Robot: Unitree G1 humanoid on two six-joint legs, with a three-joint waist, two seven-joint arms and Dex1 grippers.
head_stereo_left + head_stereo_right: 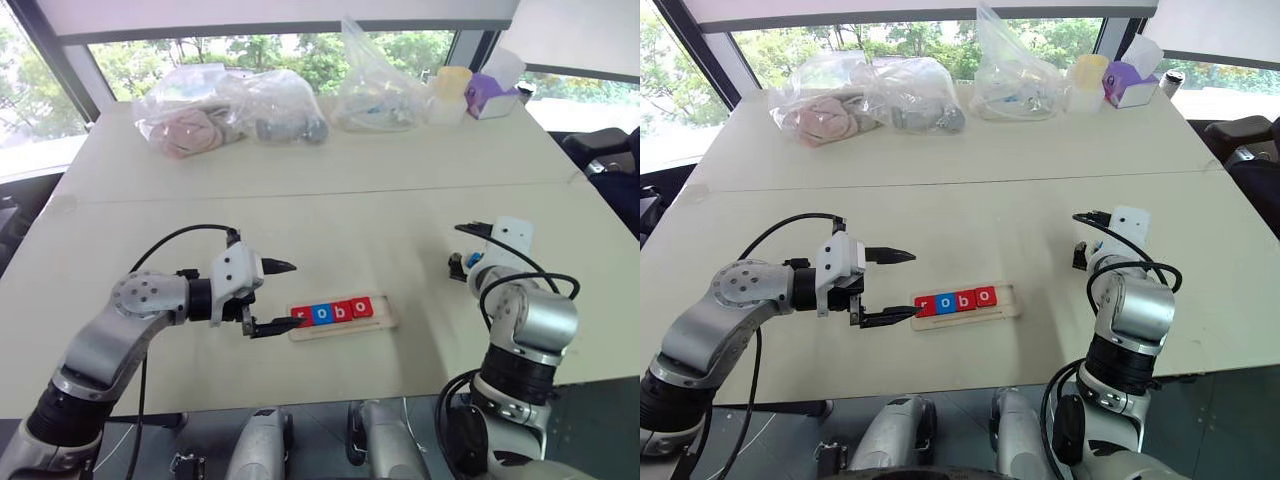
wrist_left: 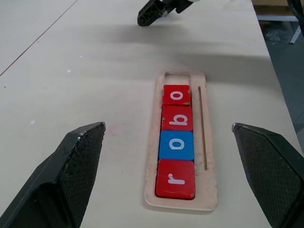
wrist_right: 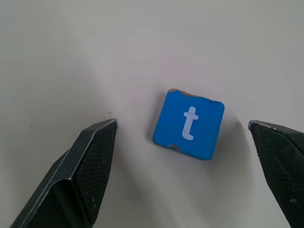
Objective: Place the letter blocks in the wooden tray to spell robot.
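The wooden tray (image 1: 383,311) lies near the table's front edge, holding several letter blocks that read r, o, b, o: a red r (image 2: 175,179), a blue o (image 2: 176,145), a red b (image 2: 177,118) and a red o (image 2: 176,94). The slot's right end (image 2: 177,77) is bare. My left gripper (image 1: 294,294) is open at the tray's left end, pointing along it with nothing between its fingers. A blue t block (image 3: 189,124) lies flat on the table to the right. My right gripper (image 3: 182,123) is open over it, one finger (image 3: 90,161) on each side, apart from it.
Clear plastic bags (image 1: 200,120) (image 1: 375,90), a yellow-lidded tub (image 1: 450,95) and a purple box (image 1: 492,95) stand along the table's far edge. A seam (image 1: 300,195) crosses the table. A dark chair (image 1: 610,150) is at the right.
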